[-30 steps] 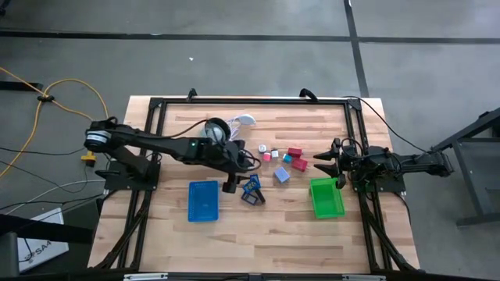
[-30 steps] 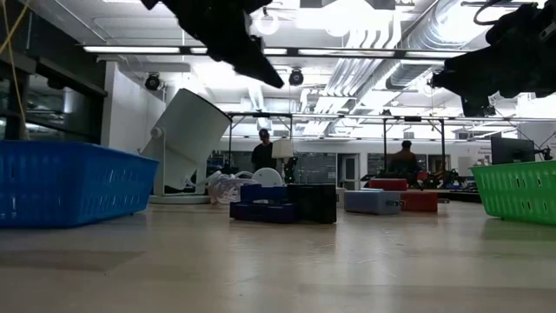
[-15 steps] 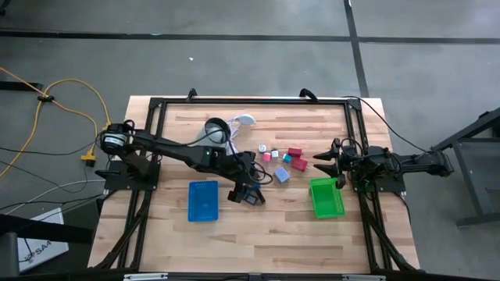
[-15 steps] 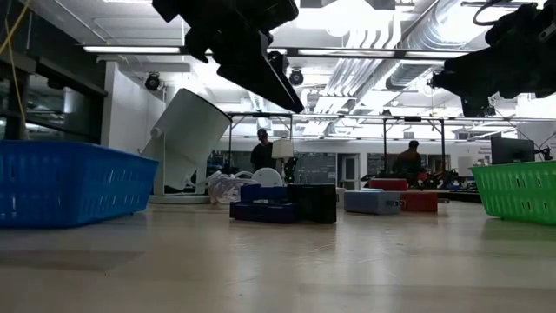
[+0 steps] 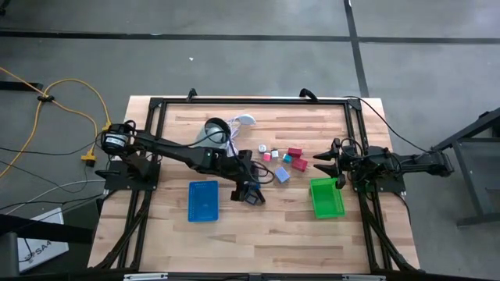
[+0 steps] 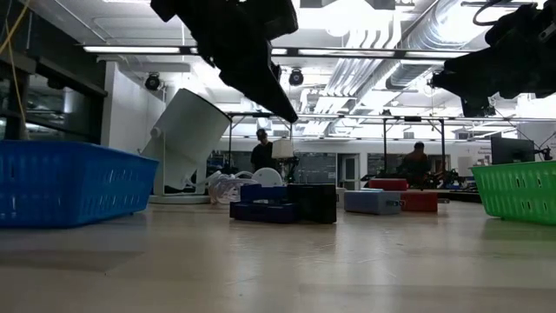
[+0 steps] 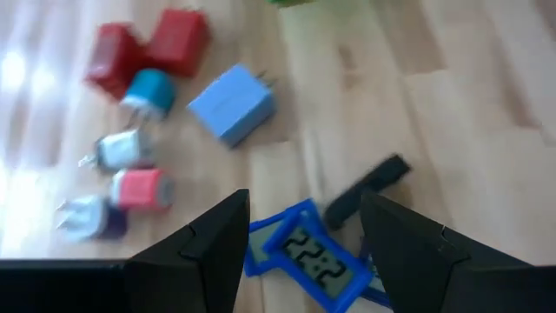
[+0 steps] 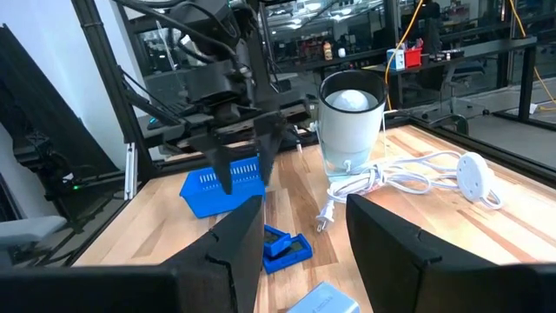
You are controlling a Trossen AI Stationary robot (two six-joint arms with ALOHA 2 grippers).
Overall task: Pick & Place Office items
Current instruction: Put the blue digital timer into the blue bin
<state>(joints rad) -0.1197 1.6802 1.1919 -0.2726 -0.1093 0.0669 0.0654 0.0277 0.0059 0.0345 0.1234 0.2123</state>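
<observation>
Black left pincer (image 7: 300, 239): hanging spread and empty directly over the small blue-framed digital clocks (image 7: 313, 265), near the middle of the tabletop (image 5: 273, 242), toward its front edge.
Clocks: lying flat on the wood, not yet lifted; angular blue frames around grey number displays, hard and plastic-looking, with a slim black bar (image 7: 365, 187) lying just beside them.
Little blocks: sitting loose in a cluster just beyond the clocks, toward the far edge; a pale-blue block (image 7: 231, 104) with two prongs, two red blocks (image 7: 148, 54) touching each other, a teal one (image 7: 149, 91), a pink one (image 7: 139, 189) and white ones (image 7: 122, 149); boxy, smooth, matte.
Progress: judging by this, sorting is barely beginning; the blue tray (image 5: 203, 200) and the green tray (image 5: 326, 197), both ribbed mesh plastic, are showing nothing inside from above, and every piece is waiting on bare wood.
Right pincer (image 5: 322, 162): waiting above the green tray by the right edge, fingers apart, gripping nothing.
Other: a grey-white round object (image 8: 352, 126) with glossy white cord is standing near the far edge.
Surface: pale wooden planks, lightly glossy.
</observation>
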